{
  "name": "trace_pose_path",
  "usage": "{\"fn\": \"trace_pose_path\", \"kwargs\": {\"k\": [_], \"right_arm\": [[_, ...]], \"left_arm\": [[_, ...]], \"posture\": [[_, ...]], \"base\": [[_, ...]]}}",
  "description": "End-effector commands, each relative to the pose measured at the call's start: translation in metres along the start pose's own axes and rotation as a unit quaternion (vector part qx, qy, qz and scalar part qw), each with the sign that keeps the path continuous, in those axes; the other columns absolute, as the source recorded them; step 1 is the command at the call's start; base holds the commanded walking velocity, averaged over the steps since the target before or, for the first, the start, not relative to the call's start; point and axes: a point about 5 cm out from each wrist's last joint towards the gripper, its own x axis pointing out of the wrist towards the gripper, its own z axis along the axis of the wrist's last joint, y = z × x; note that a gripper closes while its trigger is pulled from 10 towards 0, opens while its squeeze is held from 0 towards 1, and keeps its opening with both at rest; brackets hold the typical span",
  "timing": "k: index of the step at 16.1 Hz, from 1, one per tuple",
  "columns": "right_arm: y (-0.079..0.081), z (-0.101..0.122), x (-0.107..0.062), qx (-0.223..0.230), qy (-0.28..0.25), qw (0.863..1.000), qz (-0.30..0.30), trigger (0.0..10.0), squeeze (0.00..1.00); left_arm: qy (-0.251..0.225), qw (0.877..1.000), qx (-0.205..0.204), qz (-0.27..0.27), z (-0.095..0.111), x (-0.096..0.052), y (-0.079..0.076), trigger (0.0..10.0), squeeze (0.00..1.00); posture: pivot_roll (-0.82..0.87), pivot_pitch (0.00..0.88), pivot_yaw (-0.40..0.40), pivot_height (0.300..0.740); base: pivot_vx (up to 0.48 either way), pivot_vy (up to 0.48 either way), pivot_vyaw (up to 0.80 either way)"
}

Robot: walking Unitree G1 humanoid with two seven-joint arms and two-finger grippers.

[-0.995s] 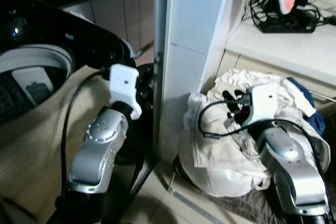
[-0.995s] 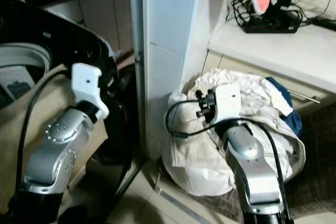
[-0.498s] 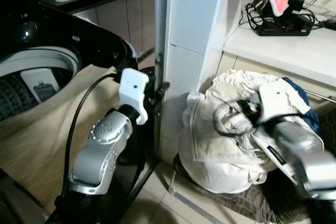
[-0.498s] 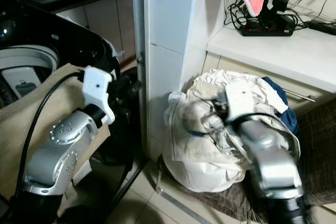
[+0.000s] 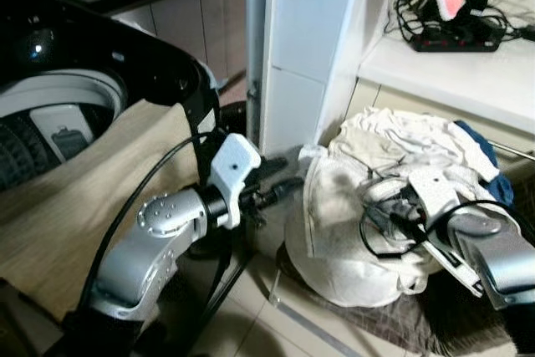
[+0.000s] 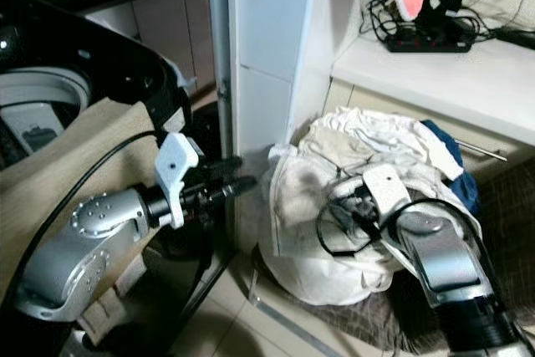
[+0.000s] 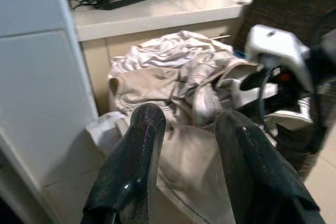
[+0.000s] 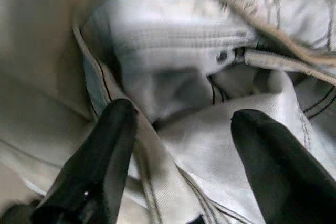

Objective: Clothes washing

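Right now the right end effector (image 8: 178,145) is buried in the laundry pile (image 5: 376,206), fingers spread wide with pale striped fabric (image 8: 173,77) bunched between them, nothing pinched yet. Left end effector (image 7: 184,145) is also spread wide and holds nothing; it points across at the pile from beside the white pillar (image 5: 309,48), near the pile's edge but apart from it.

Task items: the pile sits on a brown cloth-covered chair at the foot of the pillar, below the bench (image 5: 451,73). Mostly white and cream garments, with something blue (image 5: 485,152) at the far side. Washing machine (image 5: 58,114) is to the robot's left, drum open, with a beige cloth (image 5: 75,206) draped over its front edge.

Risks, as I read them:
- Right fingers straddle several folded layers. Closing here may grab only a thin fold that slips on lift, or drag more than one garment.
- Items look tangled, so pulling one could tip the pile across the floor.
- Right wrist cable (image 5: 376,236) loops loose right against the clothes; fabric could snag it.
- The pillar stands between pile and washer, so a trailing garment could catch on its corner during the swing over.
- Left arm is tight to the pillar, so a collision is likely if it reaches in carelessly.
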Motion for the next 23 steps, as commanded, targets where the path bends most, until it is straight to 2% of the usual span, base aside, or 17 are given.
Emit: {"fn": "trace_pose_path", "kwargs": {"k": [1, 2, 3, 7, 11, 14, 20, 22, 23], "right_arm": [[-0.006, -0.007, 0.003, -0.019, 0.019, 1.000, -0.010, 10.0, 0.00], [-0.006, -0.008, 0.003, -0.016, 0.019, 1.000, -0.003, 6.5, 0.00], [-0.007, -0.007, 0.003, -0.022, 0.017, 1.000, 0.000, 0.0, 0.00], [0.001, 0.006, -0.005, -0.026, -0.041, 0.995, 0.086, 0.0, 0.00], [0.003, -0.004, -0.009, -0.043, -0.025, 0.990, 0.129, 0.0, 0.00], [-0.002, 0.000, -0.014, -0.032, -0.039, 0.990, 0.132, 0.0, 0.00], [0.001, -0.010, -0.017, -0.039, -0.014, 0.986, 0.163, 0.0, 0.00], [-0.004, -0.008, -0.017, -0.034, -0.018, 0.987, 0.158, 0.0, 0.00], [-0.007, -0.003, -0.019, -0.017, -0.033, 0.988, 0.153, 0.0, 0.00]], "left_arm": [[0.003, 1.000, 0.001, -0.010, 0.000, 0.000, -0.003, 10.0, 0.00], [0.003, 1.000, 0.002, -0.011, 0.001, 0.000, -0.003, 10.0, 0.00], [0.003, 1.000, 0.002, -0.012, 0.001, 0.000, -0.003, 10.0, 0.00], [0.003, 1.000, 0.001, -0.018, 0.003, -0.002, -0.003, 10.0, 0.00], [0.007, 1.000, 0.000, -0.025, 0.003, -0.003, -0.003, 10.0, 0.00], [0.011, 0.999, -0.001, -0.031, 0.002, -0.004, -0.004, 10.0, 0.00], [0.022, 0.999, -0.004, -0.044, 0.000, -0.005, -0.006, 10.0, 0.00], [0.022, 0.999, -0.003, -0.043, 0.001, -0.003, -0.004, 10.0, 0.00], [0.019, 0.999, -0.003, -0.041, 0.002, -0.003, -0.003, 10.0, 0.00]], "posture": [[-0.11, 0.000, -0.024, 0.740], [-0.11, 0.000, -0.024, 0.740], [-0.11, 0.000, -0.024, 0.740], [-0.11, 0.000, -0.024, 0.740], [-0.11, 0.000, -0.025, 0.740], [-0.11, 0.000, -0.022, 0.740], [-0.11, 0.000, -0.022, 0.740], [-0.11, 0.000, -0.021, 0.740], [-0.11, 0.000, -0.021, 0.740]], "base": [[0.000, 0.000, 0.00], [0.000, 0.000, 0.00], [0.000, 0.000, 0.00], [0.000, 0.000, 0.00], [0.000, 0.000, 0.00], [0.000, 0.000, 0.00], [0.000, 0.000, 0.00], [0.000, 0.000, 0.00], [0.000, 0.000, 0.00]]}}
